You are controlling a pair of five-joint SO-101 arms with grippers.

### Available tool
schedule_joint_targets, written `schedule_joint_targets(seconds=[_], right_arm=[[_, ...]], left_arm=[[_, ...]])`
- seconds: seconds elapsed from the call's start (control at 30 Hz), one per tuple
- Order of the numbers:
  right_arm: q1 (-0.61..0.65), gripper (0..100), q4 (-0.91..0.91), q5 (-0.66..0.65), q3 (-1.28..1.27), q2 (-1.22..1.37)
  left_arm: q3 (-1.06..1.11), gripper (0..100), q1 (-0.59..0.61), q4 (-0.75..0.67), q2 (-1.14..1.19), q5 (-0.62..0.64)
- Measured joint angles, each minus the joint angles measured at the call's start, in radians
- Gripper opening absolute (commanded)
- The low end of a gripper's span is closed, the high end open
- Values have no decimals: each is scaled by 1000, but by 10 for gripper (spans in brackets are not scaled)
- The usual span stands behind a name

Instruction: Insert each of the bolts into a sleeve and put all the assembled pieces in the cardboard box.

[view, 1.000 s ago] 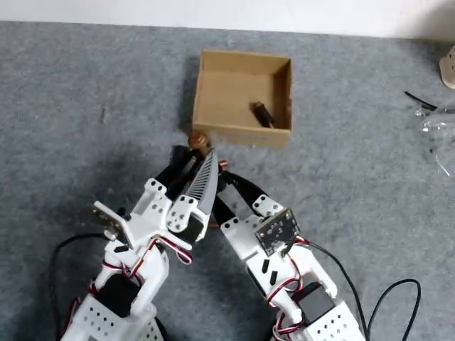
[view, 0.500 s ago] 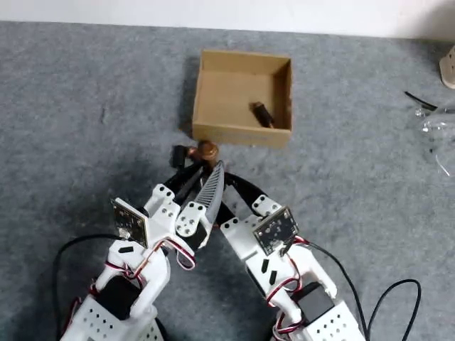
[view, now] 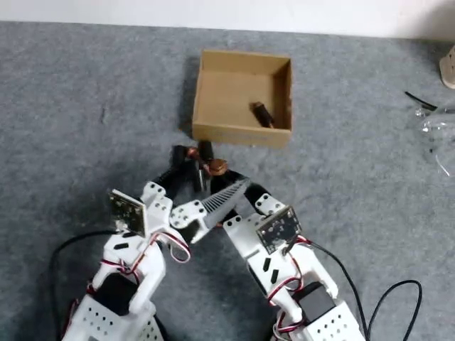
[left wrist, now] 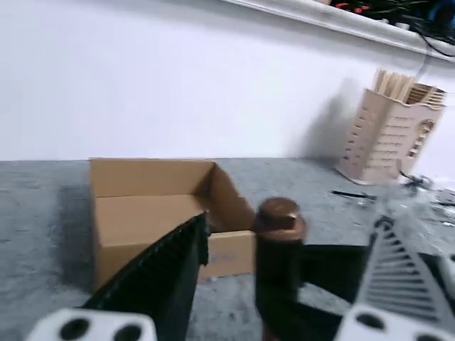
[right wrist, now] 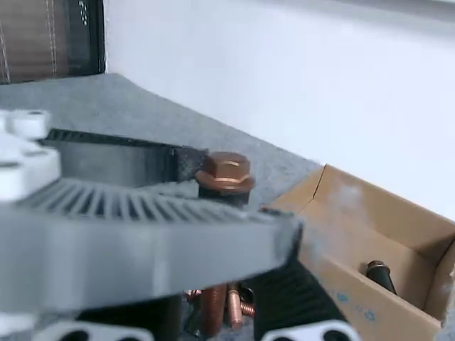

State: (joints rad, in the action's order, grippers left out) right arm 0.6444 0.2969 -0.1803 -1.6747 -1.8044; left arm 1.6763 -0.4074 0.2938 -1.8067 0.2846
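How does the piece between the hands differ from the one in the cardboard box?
The upright piece stands on end, copper bolt head on top; the boxed piece lies on its side. The upright piece is outside the cardboard box, by its near wall; the boxed piece rests on its floor. Both are dark-bodied.

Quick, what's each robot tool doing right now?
Left tool: open, holding nothing.
Right tool: closed on the sleeve with the bolt in it.
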Motion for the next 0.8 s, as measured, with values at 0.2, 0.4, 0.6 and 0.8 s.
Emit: schedule_joint_targets(seconds=[0.2,0.4,0.6,0.8], right_arm=[[0,4,0,0,0,0],[0,4,0,0,0,0],[0,4,0,0,0,0],[0,4,0,0,0,0]], left_arm=[[0,347,101,0,0,118],[-6,347,287,0,0,319],[-6,281,315,0,0,339],[-6,27,315,0,0,293]])
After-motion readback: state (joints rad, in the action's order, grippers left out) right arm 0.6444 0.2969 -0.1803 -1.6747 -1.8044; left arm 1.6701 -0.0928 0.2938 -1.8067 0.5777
